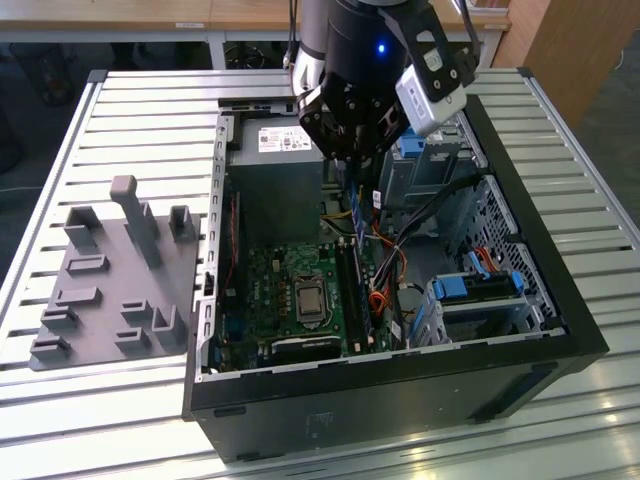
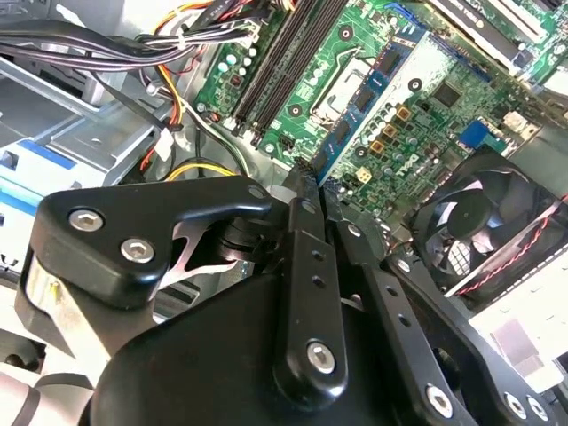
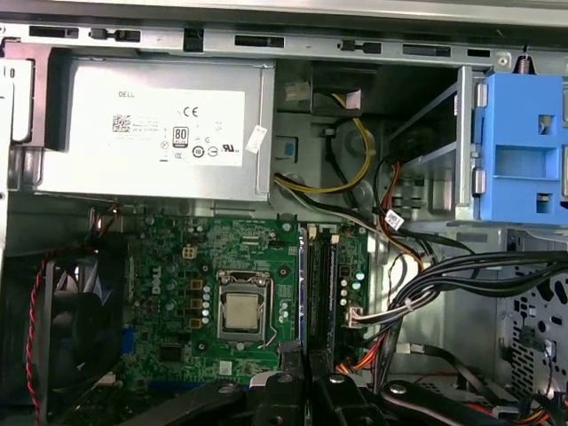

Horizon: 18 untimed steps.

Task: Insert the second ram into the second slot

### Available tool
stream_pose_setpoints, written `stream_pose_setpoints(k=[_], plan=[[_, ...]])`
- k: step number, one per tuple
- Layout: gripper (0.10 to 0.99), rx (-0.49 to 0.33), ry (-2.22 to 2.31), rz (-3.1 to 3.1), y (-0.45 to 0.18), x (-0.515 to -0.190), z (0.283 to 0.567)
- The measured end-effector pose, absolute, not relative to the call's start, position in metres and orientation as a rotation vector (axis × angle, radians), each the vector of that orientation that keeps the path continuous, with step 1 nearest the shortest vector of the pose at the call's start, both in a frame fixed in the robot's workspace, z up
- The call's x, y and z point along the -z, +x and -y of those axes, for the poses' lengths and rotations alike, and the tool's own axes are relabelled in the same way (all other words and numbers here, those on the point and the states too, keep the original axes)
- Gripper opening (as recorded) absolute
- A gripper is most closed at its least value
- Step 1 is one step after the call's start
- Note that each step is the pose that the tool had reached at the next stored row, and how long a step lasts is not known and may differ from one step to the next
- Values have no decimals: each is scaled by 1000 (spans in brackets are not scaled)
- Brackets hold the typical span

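Gripper (image 2: 311, 188) is clamping its jaws on the second ram (image 2: 362, 98), the thin blue stick with dark chips. It's hanging edge-on above the green motherboard (image 3: 177, 266), just beside the black slots (image 3: 321, 284), and isn't sitting in one yet. Past that, the CPU socket (image 3: 241, 315) is showing its metal lid. The grey power supply (image 3: 89, 169) is wearing a big white sticker (image 3: 169, 124) full of small black print, and a little white tag (image 3: 256, 139) is dangling by its corner. A blue drive latch (image 3: 524, 146) is sitting further off.
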<state>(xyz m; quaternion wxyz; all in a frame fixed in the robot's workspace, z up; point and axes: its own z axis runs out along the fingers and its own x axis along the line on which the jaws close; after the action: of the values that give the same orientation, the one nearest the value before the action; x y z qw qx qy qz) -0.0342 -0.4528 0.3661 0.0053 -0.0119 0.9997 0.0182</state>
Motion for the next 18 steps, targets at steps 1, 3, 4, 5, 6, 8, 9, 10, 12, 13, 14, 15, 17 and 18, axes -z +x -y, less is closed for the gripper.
stream_pose_setpoints(k=[1,3,4,5,6,8,9,10,12,13,14,15,17,18], plan=[[137,-57,-36,-3130,-34,-366,453],[137,-54,-35,-3130,-34,-365,453],[137,-54,-35,-3130,-34,-365,453],[137,-54,-35,-3130,-34,-364,453],[137,-54,-35,-3130,-34,-363,453],[137,-54,-35,-3130,-34,-361,453],[137,-54,-35,-3130,-34,-360,453],[137,-53,-36,-3130,-34,-359,453],[137,-54,-41,-3131,-34,-356,453],[137,-53,-43,-3133,-34,-354,453],[137,-54,-44,-3135,-34,-353,453],[137,-54,-44,-3136,-34,-351,453],[137,-54,-45,-3136,-34,-347,453],[137,-54,-46,-3136,-34,-345,453]])
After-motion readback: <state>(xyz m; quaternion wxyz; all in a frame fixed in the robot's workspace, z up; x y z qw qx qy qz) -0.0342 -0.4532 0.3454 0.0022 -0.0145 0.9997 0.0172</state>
